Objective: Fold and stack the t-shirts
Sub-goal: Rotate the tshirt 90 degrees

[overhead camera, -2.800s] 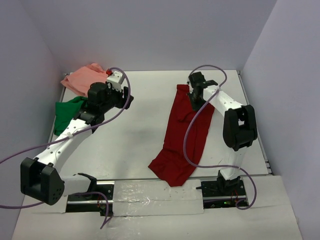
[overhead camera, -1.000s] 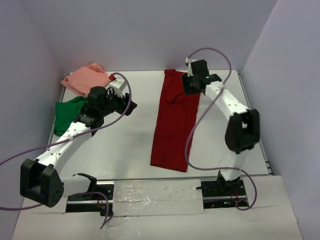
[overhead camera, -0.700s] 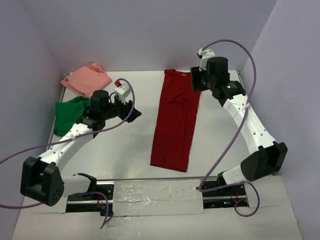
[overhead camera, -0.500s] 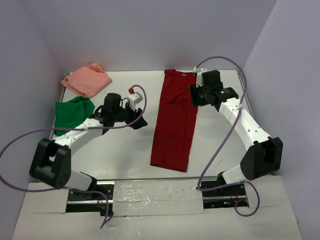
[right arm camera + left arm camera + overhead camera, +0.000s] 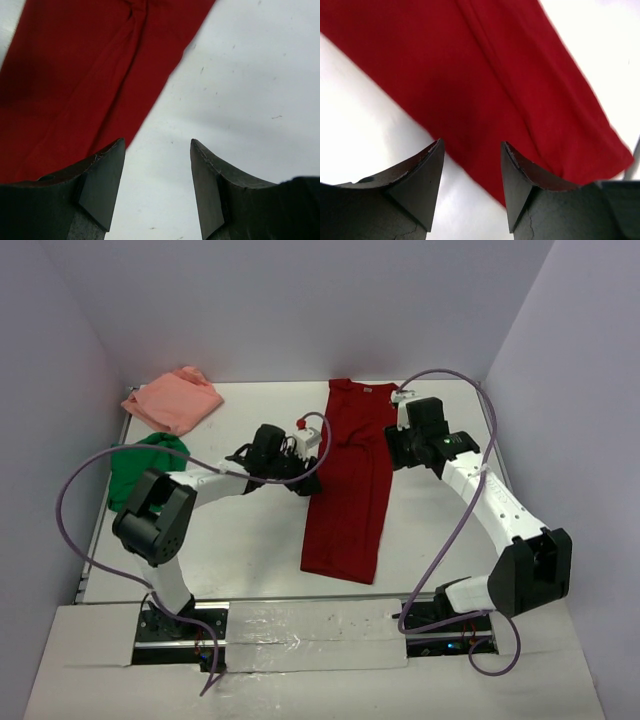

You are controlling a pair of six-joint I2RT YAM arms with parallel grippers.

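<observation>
The dark red t-shirt [image 5: 348, 480] lies flat as a long narrow strip down the middle of the table [image 5: 250, 540], collar end at the back. My left gripper [image 5: 306, 486] hovers at the strip's left edge, open. In the left wrist view the red cloth [image 5: 485, 75] fills the space beyond the open left gripper [image 5: 471, 150], with nothing between the fingers. My right gripper [image 5: 393, 454] is at the strip's right edge, open. In the right wrist view the cloth edge [image 5: 80, 75] runs just left of the empty right gripper [image 5: 156, 145]. The green t-shirt [image 5: 135, 466] and pink t-shirt [image 5: 172, 398] lie at the far left.
Grey walls close in the table at the back and on both sides. A purple cable [image 5: 80, 480] loops from the left arm over the left side. A taped strip [image 5: 310, 625] runs between the arm bases at the near edge.
The red shirt was pulled from a slant into a straight strip and let go. The left arm swung right from over the bare table to the red shirt's left edge. The right gripper rose from the collar end.
</observation>
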